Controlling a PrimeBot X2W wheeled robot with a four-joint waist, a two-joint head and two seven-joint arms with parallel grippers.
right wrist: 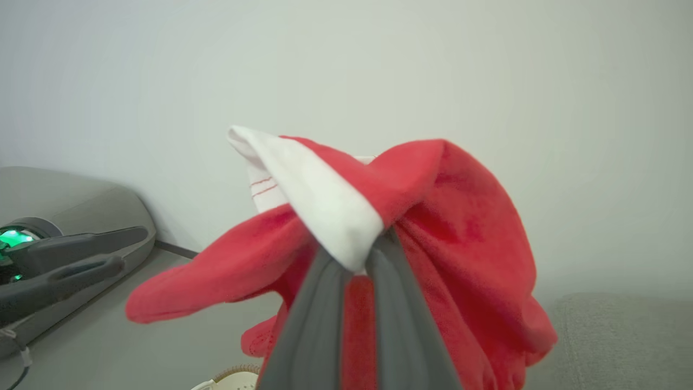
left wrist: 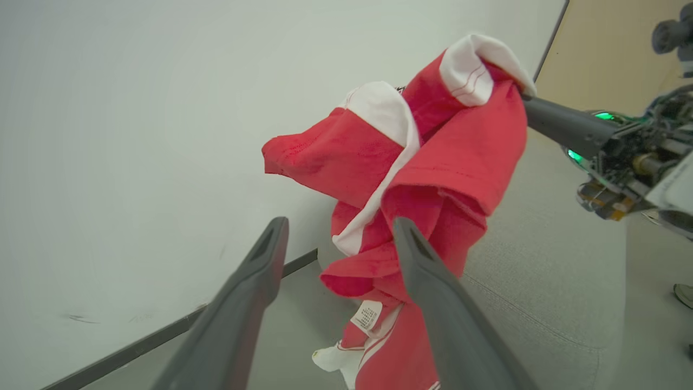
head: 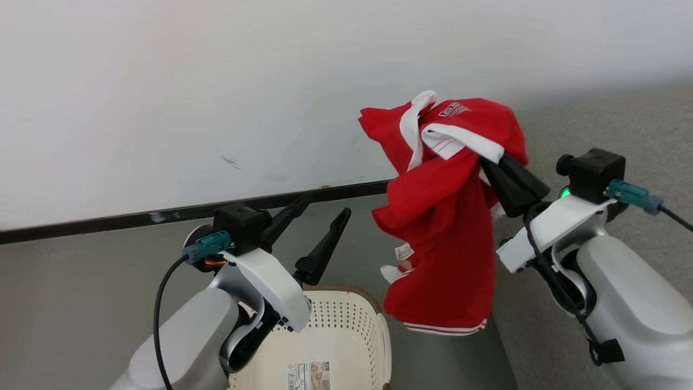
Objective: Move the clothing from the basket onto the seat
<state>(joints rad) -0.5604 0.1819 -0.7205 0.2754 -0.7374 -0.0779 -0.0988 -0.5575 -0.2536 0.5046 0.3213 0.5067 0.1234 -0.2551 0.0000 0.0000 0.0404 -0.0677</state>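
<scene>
The red clothing (head: 444, 216) with white panels hangs in the air, bunched, pinched near its top by my right gripper (head: 490, 162), which is shut on the fabric (right wrist: 433, 216). Its striped hem dangles just right of the basket. The cream basket (head: 335, 336) with a brown rim sits at the bottom centre, a sticker on its inside bottom. My left gripper (head: 319, 214) stands open above the basket, left of the clothing (left wrist: 433, 162), nothing between its fingers (left wrist: 260, 271). The grey seat (head: 595, 141) lies to the right, behind and beneath the right arm.
A white wall (head: 216, 81) with a dark baseboard (head: 162, 215) runs behind. Grey floor (head: 81, 292) spreads left of the basket. In the left wrist view the seat (left wrist: 552, 260) shows below the right gripper's body, with a shoe (left wrist: 683, 295) at the far right edge.
</scene>
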